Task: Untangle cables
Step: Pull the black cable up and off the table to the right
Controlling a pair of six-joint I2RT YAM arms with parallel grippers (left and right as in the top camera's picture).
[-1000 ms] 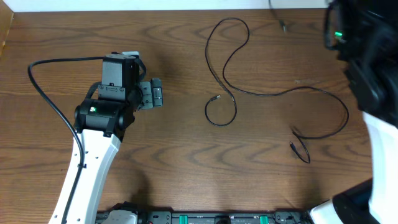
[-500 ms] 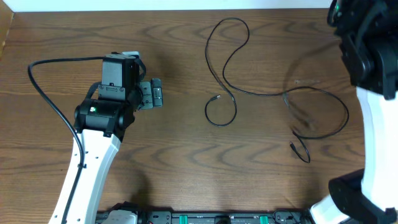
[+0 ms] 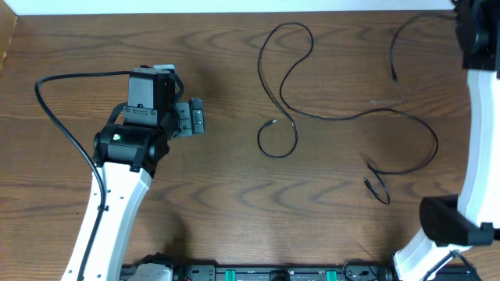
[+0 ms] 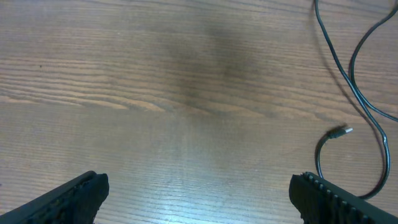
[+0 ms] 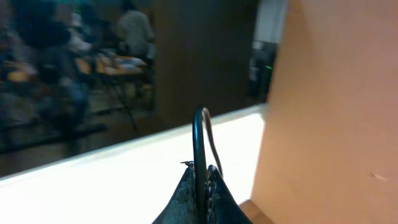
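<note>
Over the last second the right arm (image 3: 476, 133) has swung out to the far right edge of the overhead view, and the loose end of the second cable (image 3: 393, 55) it carries has shifted from near the top middle to the upper right, where it now curves down over the wood. Beneath everything, the brown wooden table (image 3: 234, 211) fills the view. At the left, the left arm (image 3: 117, 195) has not moved, and the left gripper (image 3: 197, 117) points right with its fingers spread wide apart and nothing between them. Across the middle and right of the table lies the long cable (image 3: 340, 119), thin and black, snaking down from a loop at the top, curling into a small ring near the centre, then sweeping right into a wide bend. In the right wrist view the right gripper (image 5: 202, 177) has its fingers (image 5: 186, 193) pressed together on the second cable, which arches up out of them. One small plug (image 3: 271, 122) of the long cable rests by the small ring, well clear of the left gripper; the other end (image 3: 367, 183) lies at the lower right
</note>
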